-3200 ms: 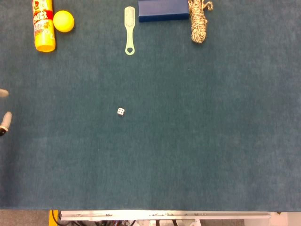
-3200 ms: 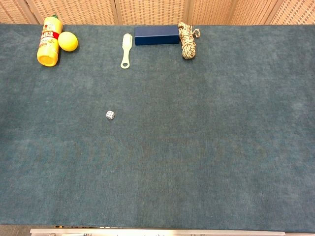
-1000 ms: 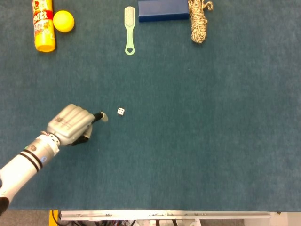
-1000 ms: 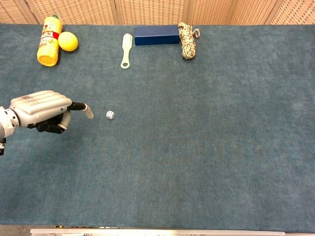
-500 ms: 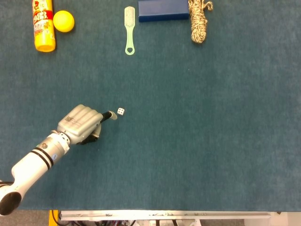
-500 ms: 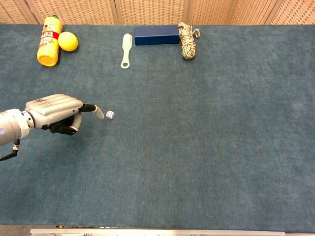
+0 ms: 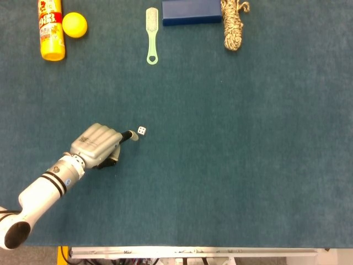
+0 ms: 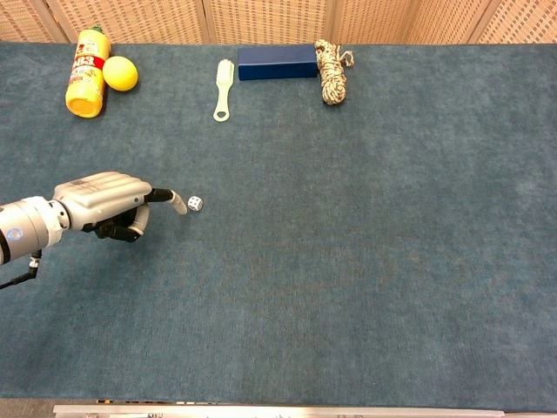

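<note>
Your left hand (image 7: 98, 145), curled with one finger out (holding nothing), sits just beside the die (image 7: 142, 130); a nudge could roll it away.

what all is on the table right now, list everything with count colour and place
die: one, white with dark pips, left of the table's middle, just off the left hand's extended fingertip
bottle: one, yellow with a red label, lying at the far left
ball: one, yellow, right beside the bottle
brush: one, pale green, far edge, left of the box
box: one, dark blue, far edge near the middle
rope bundle: one, beige and brown, just right of the box
table: one, covered in teal carpet-like cloth
left hand: one, grey, most fingers curled in, one reaching toward the die, holding nothing
right hand: not in view
</note>
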You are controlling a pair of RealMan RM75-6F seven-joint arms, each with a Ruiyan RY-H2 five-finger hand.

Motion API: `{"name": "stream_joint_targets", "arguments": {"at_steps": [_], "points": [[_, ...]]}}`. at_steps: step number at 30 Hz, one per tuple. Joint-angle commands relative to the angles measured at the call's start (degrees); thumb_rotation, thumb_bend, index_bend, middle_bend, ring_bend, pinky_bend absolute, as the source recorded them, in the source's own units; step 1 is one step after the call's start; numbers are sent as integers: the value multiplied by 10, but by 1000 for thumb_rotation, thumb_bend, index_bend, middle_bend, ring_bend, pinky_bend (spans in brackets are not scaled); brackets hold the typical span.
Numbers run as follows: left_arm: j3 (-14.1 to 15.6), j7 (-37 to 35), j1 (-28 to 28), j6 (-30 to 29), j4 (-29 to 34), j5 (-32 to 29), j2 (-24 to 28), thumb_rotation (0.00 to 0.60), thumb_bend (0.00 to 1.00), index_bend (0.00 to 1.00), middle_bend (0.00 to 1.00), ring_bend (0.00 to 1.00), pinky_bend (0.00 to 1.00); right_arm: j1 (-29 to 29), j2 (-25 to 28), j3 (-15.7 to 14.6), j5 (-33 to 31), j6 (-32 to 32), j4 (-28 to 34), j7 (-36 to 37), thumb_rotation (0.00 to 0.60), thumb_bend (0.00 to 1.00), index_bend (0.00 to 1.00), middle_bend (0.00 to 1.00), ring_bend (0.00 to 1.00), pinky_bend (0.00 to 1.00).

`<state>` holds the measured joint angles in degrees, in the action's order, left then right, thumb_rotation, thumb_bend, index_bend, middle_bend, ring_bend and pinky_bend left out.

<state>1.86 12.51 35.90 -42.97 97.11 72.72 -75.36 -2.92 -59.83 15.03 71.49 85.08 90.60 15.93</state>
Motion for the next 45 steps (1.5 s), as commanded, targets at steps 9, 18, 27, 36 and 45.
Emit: {"name": "stream_joint_targets", "arguments": {"at_steps": [9,18,27,36,45], "points": [[1,6,11,5,-17,-18,-15,600,1000,210,1000,830,804,4,4,4,-4,2,0,5,600,0,312,293,189,288],[1,7,20,10,-26,-27,-23,600,1000,203,1000,833,804,5,5,5,-5,2,0,9,600,0,313,293,189,288],[-1,-1,26,12,-25,-33,-24,600,1000,202,1000,837,804,5,4,6,-5,0,-1,8,600,0,313,293,189,288],[-1,4,37,21,-22,-47,-24,600,1000,202,1000,839,804,5,4,7,-6,0,-1,6,600,0,313,293,189,288],[-4,13,48,22,-22,-61,-26,600,1000,202,1000,839,804,7,5,8,-7,2,0,7,600,0,313,293,189,288]]}}
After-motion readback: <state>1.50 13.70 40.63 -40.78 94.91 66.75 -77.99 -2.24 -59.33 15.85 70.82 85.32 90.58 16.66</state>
